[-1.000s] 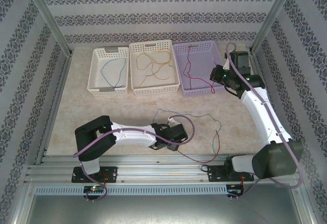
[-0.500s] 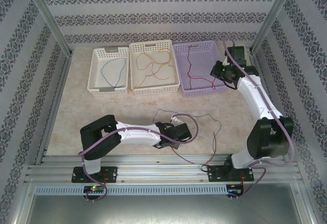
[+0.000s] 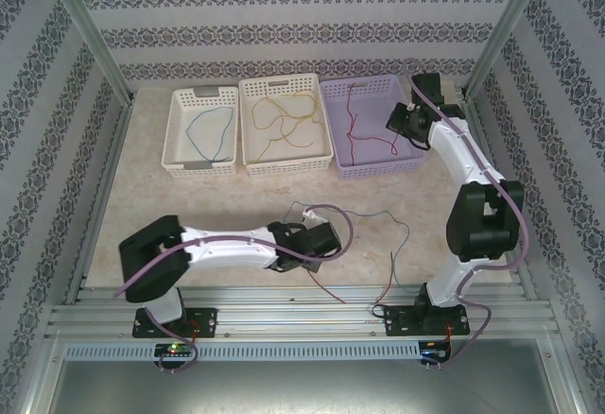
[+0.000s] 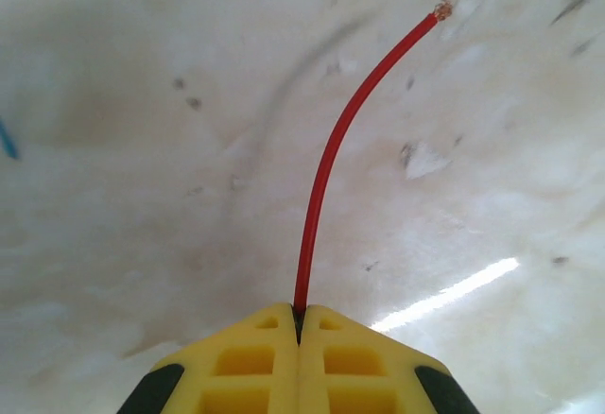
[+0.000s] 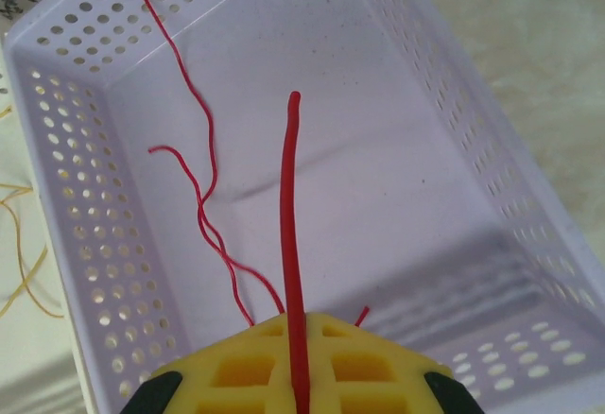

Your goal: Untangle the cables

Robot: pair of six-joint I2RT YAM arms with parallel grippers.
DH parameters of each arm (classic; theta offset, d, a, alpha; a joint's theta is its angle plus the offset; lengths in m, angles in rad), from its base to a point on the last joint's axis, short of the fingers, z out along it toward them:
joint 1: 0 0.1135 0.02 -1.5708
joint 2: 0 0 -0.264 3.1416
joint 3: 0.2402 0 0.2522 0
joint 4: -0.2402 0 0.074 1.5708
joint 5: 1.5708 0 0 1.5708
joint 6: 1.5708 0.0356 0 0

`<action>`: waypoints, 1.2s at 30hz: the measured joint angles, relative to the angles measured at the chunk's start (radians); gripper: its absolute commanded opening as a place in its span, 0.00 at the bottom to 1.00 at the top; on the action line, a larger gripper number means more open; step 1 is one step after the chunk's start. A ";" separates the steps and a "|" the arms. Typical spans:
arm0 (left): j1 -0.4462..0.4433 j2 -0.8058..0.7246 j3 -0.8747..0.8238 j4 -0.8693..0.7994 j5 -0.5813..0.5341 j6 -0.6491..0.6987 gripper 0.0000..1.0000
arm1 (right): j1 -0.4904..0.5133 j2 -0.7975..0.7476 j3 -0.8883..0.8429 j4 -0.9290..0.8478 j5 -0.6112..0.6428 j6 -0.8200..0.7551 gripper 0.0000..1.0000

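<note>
My right jaws, pinched tight on a red cable (image 5: 288,244), hang over the basket (image 5: 473,140), and the cable points straight ahead. My left jaws clamp a red end (image 4: 319,178) that curves ahead-right above the desk (image 4: 142,149).

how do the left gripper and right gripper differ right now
The left gripper is over the bare table; the right gripper is over the lilac basket. The left gripper pinches a curved red cable ending in a frayed bare tip; the right gripper pinches a straight red cable with a rounded red tip. Shared: both are yellow-tipped and shut on a red cable.
</note>
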 measured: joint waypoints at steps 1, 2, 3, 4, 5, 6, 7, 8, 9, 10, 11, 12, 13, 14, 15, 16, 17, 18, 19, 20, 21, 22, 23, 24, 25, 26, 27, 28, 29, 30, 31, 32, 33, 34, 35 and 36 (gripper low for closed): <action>0.005 -0.043 0.002 -0.008 -0.005 0.002 0.00 | 0.000 0.023 0.026 -0.006 0.004 0.000 0.00; 0.009 -0.077 0.006 -0.016 -0.011 0.005 0.00 | 0.000 0.047 0.050 -0.008 0.009 0.000 0.00; 0.014 -0.109 0.013 -0.024 -0.017 0.008 0.00 | 0.000 0.067 0.069 -0.011 0.015 -0.001 0.00; 0.018 -0.135 0.020 -0.032 -0.022 0.012 0.00 | 0.000 0.090 0.092 -0.018 0.022 -0.003 0.00; 0.023 -0.160 0.030 -0.045 -0.027 0.016 0.00 | 0.000 0.116 0.114 -0.024 0.027 -0.005 0.00; 0.028 -0.180 0.039 -0.054 -0.030 0.019 0.00 | 0.000 0.138 0.132 -0.031 0.030 -0.006 0.00; 0.032 -0.199 0.051 -0.067 -0.039 0.023 0.00 | 0.001 0.161 0.149 -0.036 0.031 -0.007 0.00; 0.036 -0.217 0.066 -0.085 -0.045 0.028 0.00 | 0.001 0.180 0.161 -0.041 0.033 -0.008 0.00; 0.041 -0.229 0.082 -0.101 -0.050 0.034 0.00 | 0.003 0.197 0.169 -0.046 0.034 -0.008 0.00; 0.047 -0.242 0.102 -0.119 -0.057 0.043 0.00 | 0.003 0.210 0.174 -0.051 0.036 -0.008 0.00; 0.054 -0.257 0.127 -0.138 -0.064 0.052 0.00 | 0.007 0.222 0.177 -0.055 0.038 -0.008 0.02; 0.061 -0.269 0.149 -0.154 -0.071 0.060 0.00 | 0.009 0.231 0.181 -0.062 0.039 -0.008 0.04; 0.073 -0.285 0.179 -0.172 -0.077 0.073 0.00 | 0.009 0.243 0.187 -0.067 0.039 -0.008 0.06; 0.085 -0.301 0.210 -0.187 -0.086 0.085 0.00 | 0.010 0.251 0.191 -0.069 0.039 -0.008 0.09; 0.098 -0.314 0.242 -0.200 -0.094 0.099 0.00 | 0.013 0.257 0.192 -0.070 0.039 -0.007 0.12; 0.112 -0.328 0.280 -0.213 -0.103 0.114 0.00 | 0.016 0.261 0.192 -0.072 0.040 -0.008 0.14; 0.126 -0.339 0.321 -0.228 -0.110 0.129 0.00 | 0.018 0.263 0.192 -0.074 0.041 -0.008 0.18; 0.136 -0.347 0.361 -0.237 -0.121 0.145 0.00 | 0.021 0.263 0.192 -0.076 0.041 -0.009 0.21; 0.143 -0.351 0.396 -0.244 -0.129 0.158 0.00 | 0.023 0.263 0.192 -0.077 0.041 -0.012 0.24; 0.151 -0.352 0.439 -0.254 -0.136 0.175 0.00 | 0.027 0.263 0.194 -0.077 0.042 -0.014 0.26; 0.154 -0.351 0.480 -0.263 -0.143 0.190 0.00 | 0.029 0.263 0.195 -0.077 0.041 -0.018 0.28; 0.158 -0.349 0.515 -0.273 -0.148 0.204 0.00 | 0.029 0.263 0.197 -0.077 0.042 -0.022 0.29; 0.159 -0.344 0.554 -0.285 -0.151 0.219 0.00 | 0.029 0.264 0.200 -0.079 0.041 -0.024 0.31; 0.159 -0.336 0.594 -0.295 -0.154 0.233 0.00 | 0.034 0.265 0.204 -0.080 0.042 -0.024 0.34; 0.159 -0.327 0.627 -0.305 -0.156 0.246 0.00 | 0.034 0.265 0.206 -0.080 0.042 -0.024 0.36; 0.159 -0.316 0.664 -0.314 -0.158 0.259 0.00 | 0.034 0.265 0.207 -0.080 0.042 -0.024 0.39; 0.159 -0.302 0.706 -0.327 -0.158 0.273 0.00 | 0.035 0.264 0.207 -0.080 0.042 -0.021 0.42; 0.159 -0.290 0.739 -0.335 -0.158 0.284 0.00 | 0.035 0.264 0.207 -0.079 0.042 -0.021 0.45; 0.159 -0.272 0.782 -0.346 -0.158 0.298 0.00 | 0.035 0.261 0.207 -0.080 0.042 -0.019 0.48; 0.159 -0.253 0.825 -0.356 -0.158 0.311 0.00 | 0.040 0.252 0.205 -0.079 0.042 -0.016 0.50; 0.159 -0.235 0.864 -0.363 -0.159 0.322 0.00 | 0.042 0.241 0.201 -0.078 0.043 -0.017 0.51; 0.159 -0.210 0.914 -0.376 -0.159 0.338 0.00 | 0.043 0.216 0.191 -0.076 0.047 -0.012 0.52; 0.159 -0.185 0.962 -0.382 -0.161 0.351 0.00 | 0.047 0.179 0.174 -0.069 0.051 -0.005 0.54; 0.159 -0.160 1.009 -0.391 -0.163 0.364 0.00 | 0.050 0.142 0.153 -0.060 0.053 -0.003 0.56; 0.159 -0.135 1.057 -0.399 -0.164 0.377 0.00 | 0.054 0.094 0.129 -0.050 0.054 0.000 0.56; 0.159 -0.105 1.112 -0.409 -0.167 0.392 0.00 | 0.060 0.035 0.100 -0.035 0.056 0.002 0.57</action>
